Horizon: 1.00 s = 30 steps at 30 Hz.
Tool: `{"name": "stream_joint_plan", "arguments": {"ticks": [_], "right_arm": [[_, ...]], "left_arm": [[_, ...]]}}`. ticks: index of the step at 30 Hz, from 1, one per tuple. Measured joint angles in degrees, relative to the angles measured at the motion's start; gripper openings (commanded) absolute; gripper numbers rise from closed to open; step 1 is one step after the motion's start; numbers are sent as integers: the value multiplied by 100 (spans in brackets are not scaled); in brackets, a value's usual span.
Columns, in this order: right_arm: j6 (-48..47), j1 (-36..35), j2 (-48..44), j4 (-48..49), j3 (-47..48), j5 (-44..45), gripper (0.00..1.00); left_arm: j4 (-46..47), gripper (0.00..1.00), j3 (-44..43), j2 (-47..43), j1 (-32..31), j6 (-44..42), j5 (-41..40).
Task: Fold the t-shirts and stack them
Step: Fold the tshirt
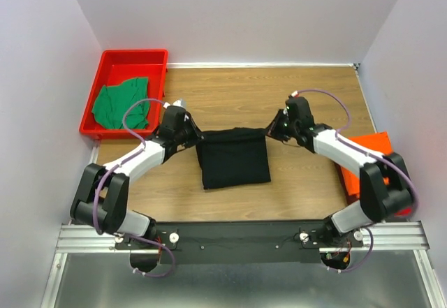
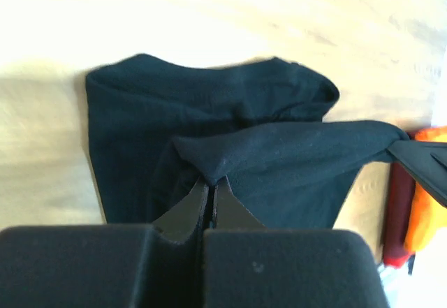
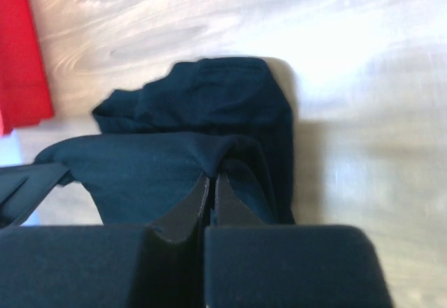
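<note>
Black cloth sits mid-worktop in the overhead view: the black t-shirt [image 1: 234, 161] lies folded into a rough square, its far edge lifted and stretched between the two tools. The left tool [image 1: 195, 137] pinches the far left corner and the right tool [image 1: 271, 132] the far right corner. A green t-shirt [image 1: 122, 105] lies crumpled in the red tray [image 1: 133, 53] at the far left of the worktop [image 1: 293, 91]. An orange t-shirt [image 1: 370, 146] lies at the right edge, beside the right arm.

From the left wrist, the left tool [image 2: 211, 181] is closed tight on a peak of the black t-shirt [image 2: 230, 105]. A taut band of cloth runs right to the right tool [image 2: 419, 161], with the orange t-shirt [image 2: 429, 210] beyond it.

From the right wrist, the right tool [image 3: 211, 179] is likewise clamped on a raised fold of the black t-shirt [image 3: 209, 98]. The rest of the shirt lies flat on the worktop [image 3: 349, 42], and the red tray [image 3: 21, 56] shows at the left.
</note>
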State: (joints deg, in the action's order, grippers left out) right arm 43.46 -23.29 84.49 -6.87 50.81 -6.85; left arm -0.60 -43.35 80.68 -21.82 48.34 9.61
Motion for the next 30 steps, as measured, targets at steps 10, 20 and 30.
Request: {"name": "stream_joint_plan", "arguments": {"ticks": [10, 20, 30], "right_arm": [[-505, 17, 2328, -7, 1836, 101, 78], [-776, 39, 1770, -26, 1657, 315, 72], [-1078, -721, 1956, -46, 1753, 796, 36]], "left_arm": [[131, 46, -592, 1480, 955, -455, 70], [-31, 54, -741, 726, 1458, -529, -98], [-72, 1, -306, 116, 846, -369, -455]]}}
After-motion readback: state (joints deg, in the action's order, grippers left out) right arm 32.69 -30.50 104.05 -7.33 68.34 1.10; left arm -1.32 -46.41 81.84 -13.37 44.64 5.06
